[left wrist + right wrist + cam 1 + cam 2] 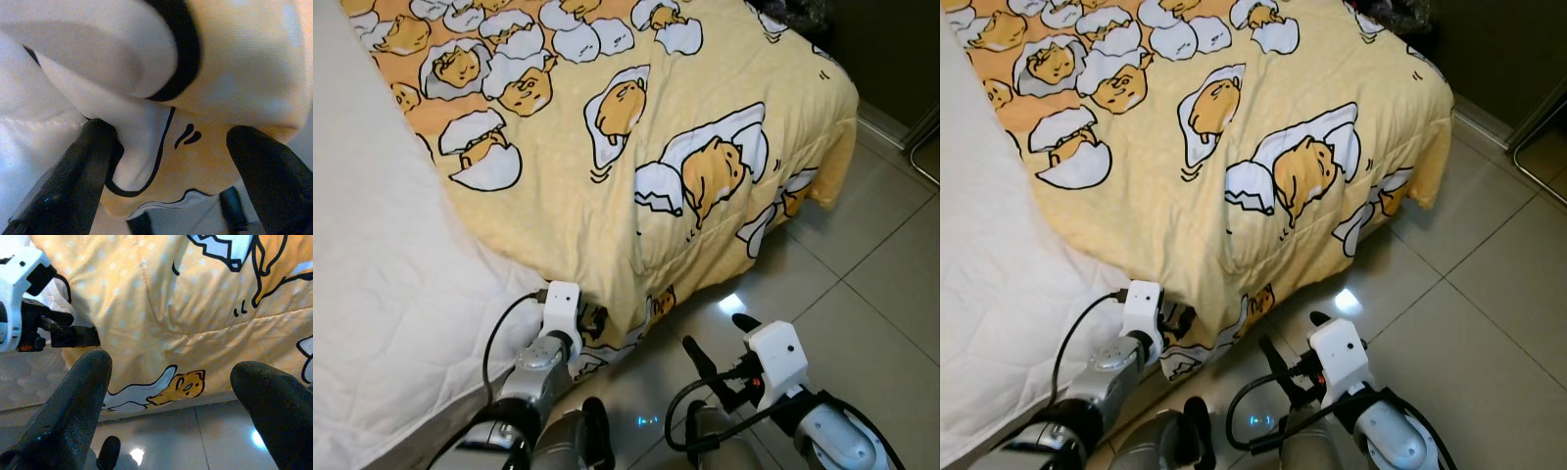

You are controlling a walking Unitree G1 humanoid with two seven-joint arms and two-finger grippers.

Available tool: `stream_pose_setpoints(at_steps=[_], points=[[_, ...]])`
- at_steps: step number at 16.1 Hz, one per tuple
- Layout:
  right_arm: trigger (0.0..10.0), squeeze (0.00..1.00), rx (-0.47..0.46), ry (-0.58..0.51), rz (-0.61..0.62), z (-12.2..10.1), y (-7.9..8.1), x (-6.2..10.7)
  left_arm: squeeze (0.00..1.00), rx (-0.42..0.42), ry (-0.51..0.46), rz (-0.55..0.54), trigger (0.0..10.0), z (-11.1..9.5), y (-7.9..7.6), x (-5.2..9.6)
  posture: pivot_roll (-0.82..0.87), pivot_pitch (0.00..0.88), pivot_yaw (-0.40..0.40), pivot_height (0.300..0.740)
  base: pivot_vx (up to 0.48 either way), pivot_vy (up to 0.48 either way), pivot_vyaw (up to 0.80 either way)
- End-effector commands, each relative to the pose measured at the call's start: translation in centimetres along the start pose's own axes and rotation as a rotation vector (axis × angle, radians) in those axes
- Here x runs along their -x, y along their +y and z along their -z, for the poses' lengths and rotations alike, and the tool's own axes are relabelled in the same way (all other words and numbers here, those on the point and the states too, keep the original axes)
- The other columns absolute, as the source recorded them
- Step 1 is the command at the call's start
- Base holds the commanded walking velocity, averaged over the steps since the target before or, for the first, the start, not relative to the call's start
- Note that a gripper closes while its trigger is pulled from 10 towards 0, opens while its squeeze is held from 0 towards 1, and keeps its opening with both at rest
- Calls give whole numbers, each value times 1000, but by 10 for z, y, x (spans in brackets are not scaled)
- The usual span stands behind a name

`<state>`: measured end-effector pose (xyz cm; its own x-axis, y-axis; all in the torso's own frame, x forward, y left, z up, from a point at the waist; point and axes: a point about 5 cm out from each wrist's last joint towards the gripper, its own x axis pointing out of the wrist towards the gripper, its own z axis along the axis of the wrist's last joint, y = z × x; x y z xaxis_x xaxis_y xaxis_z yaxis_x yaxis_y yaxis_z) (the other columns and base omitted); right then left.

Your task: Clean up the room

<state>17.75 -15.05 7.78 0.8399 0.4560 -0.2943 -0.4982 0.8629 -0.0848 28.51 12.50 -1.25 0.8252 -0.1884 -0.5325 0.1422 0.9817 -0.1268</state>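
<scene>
A yellow blanket [705, 117] printed with cartoon egg figures covers the bed and hangs over its corner toward the floor. My left gripper [594, 321] is at the hanging edge beside the white mattress [372, 274]. It is open, and the left wrist view has the blanket's hem [161, 147] lying between the two fingers [88, 161]. My right gripper [721, 340] stands open over the floor tiles, a short way from the blanket's low edge [161, 387], with nothing between its fingers [73, 401].
Grey glossy floor tiles [862, 294] stretch to the right of the bed. A dark bundle [793, 15] lies at the bed's far corner. A metal frame [925, 147] stands at the right edge against a dark wall.
</scene>
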Motion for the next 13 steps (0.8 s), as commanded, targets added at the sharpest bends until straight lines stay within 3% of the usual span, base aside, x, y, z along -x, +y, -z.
stream_pose_setpoints(at_steps=[1, 4, 8, 10, 13], points=[[10000, 0, -13, 8, -5, 0, 1, 4, 0, 86, 52, -43, 0, 11, 9, 2, -313, 269, 93, 740, 0, 0, 0], [10000, 0, -11, 9, 8, 0, 0, 5, 0, 141, 40, -66, 0, 10, 23, 5, -323, 264, 96, 740, 0, 0, 0], [10000, 0, -10, 18, 7, 2, 0, 6, 0, 235, 64, -153, 0, 28, 47, 16, -308, 251, 99, 740, 0, 0, 0], [10000, 0, -10, 22, 2, 4, 0, 5, 0, 279, 93, -202, 0, 48, 58, 27, -301, 246, 101, 740, 0, 0, 0], [10000, 0, -7, 27, -4, 5, 0, 5, 0, 298, 166, -207, 0, 87, 57, 46, -293, 233, 101, 740, 0, 0, 0]])
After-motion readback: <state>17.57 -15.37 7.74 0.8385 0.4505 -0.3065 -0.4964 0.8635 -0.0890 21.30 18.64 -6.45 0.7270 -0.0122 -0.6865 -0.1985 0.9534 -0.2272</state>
